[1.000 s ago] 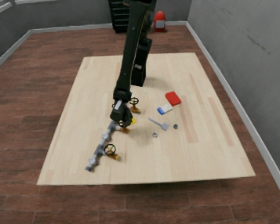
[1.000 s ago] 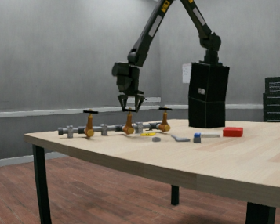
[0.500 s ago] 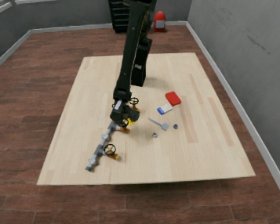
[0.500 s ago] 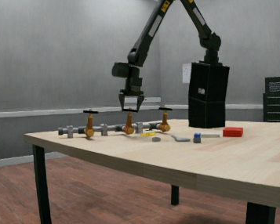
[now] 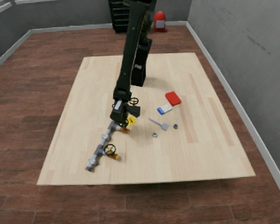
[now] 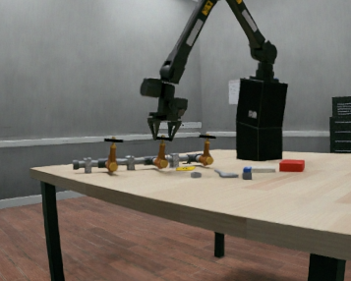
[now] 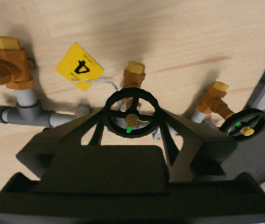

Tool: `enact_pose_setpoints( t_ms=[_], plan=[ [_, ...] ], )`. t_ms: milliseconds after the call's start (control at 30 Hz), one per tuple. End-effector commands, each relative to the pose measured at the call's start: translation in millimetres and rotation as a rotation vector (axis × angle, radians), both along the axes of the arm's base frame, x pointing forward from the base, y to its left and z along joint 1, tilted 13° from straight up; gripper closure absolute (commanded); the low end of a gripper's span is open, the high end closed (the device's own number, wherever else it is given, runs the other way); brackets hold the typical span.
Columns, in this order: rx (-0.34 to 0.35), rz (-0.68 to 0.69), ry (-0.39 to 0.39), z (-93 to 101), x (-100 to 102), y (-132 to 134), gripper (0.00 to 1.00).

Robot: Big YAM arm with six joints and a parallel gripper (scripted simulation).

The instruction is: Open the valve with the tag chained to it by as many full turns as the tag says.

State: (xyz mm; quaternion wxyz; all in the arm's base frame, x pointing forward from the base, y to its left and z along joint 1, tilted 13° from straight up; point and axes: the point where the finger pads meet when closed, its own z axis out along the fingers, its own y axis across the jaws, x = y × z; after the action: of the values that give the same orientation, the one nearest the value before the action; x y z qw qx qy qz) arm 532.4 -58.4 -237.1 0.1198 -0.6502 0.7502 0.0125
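Observation:
A grey pipe (image 6: 136,161) with three brass valves lies on the wooden table. My gripper (image 7: 132,112) is shut on the black handwheel (image 7: 131,112) of the middle valve (image 6: 160,158), straight above it; it also shows in the exterior view (image 6: 161,134). A yellow tag (image 7: 79,67) marked 4 lies by the middle valve, its chain running to it; it also shows in the top view (image 5: 131,121). The near valve's handwheel (image 5: 110,149) and the far valve's handwheel (image 7: 245,124) stand free. My arm hides part of the middle valve in the top view.
A red block (image 5: 172,98), a blue-and-white block (image 5: 165,109), a grey bracket (image 5: 160,124) and two small nuts (image 5: 155,135) lie right of the pipe. The arm's black base (image 6: 261,119) stands at the back of the table.

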Motion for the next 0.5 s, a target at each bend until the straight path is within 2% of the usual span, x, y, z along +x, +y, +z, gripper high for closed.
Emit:
enact_pose_setpoints(
  t_ms=[0,167,200,467],
  plan=[
    [-0.015,0.091,-0.014,2.6,2.3,1.5,1.00],
    [-0.015,0.091,-0.014,2.6,2.3,1.5,1.00],
    [-0.015,0.091,-0.014,2.6,2.3,1.5,0.00],
    [-0.015,0.091,-0.017,3.2,4.1,1.2,0.00]
  ],
)
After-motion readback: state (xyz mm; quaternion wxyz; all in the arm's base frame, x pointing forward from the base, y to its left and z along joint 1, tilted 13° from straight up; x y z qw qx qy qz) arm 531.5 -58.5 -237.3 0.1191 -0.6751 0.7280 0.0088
